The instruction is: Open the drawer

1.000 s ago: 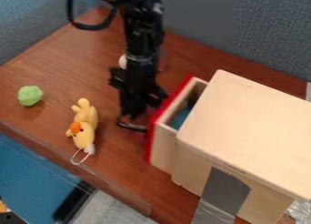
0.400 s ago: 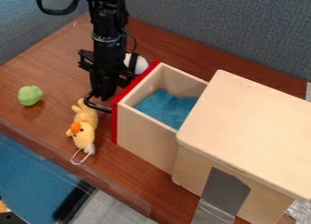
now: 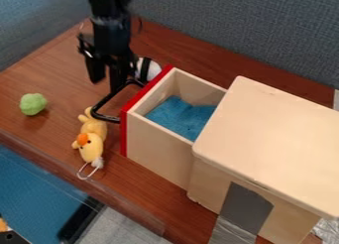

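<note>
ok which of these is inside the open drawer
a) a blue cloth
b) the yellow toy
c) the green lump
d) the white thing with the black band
a, since the blue cloth lies within the walls of the drawer, while the yellow toy and the green lump are outside it.

Pale wood drawer (image 3: 159, 149), red front (image 3: 124, 131), black loop handle (image 3: 109, 97); level, open, jutting well out of wooden cabinet (image 3: 268, 139).
</note>
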Available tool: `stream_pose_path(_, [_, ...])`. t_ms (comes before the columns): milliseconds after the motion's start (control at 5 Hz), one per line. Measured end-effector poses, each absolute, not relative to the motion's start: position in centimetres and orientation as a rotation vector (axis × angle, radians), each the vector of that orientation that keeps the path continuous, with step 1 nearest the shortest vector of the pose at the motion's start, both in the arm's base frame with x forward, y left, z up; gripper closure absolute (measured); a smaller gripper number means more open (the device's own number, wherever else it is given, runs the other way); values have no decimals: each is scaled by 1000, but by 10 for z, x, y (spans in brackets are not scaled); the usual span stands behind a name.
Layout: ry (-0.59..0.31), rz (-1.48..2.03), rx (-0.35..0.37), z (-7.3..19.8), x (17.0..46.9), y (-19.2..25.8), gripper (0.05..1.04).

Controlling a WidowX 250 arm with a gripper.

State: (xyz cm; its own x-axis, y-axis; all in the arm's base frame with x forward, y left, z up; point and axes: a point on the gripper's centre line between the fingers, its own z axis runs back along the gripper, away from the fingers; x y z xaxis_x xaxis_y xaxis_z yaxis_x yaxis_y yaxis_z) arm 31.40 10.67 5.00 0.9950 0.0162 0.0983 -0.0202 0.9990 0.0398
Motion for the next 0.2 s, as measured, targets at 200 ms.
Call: stream_pose_path(200, [-179,41,45,85,308,112,118])
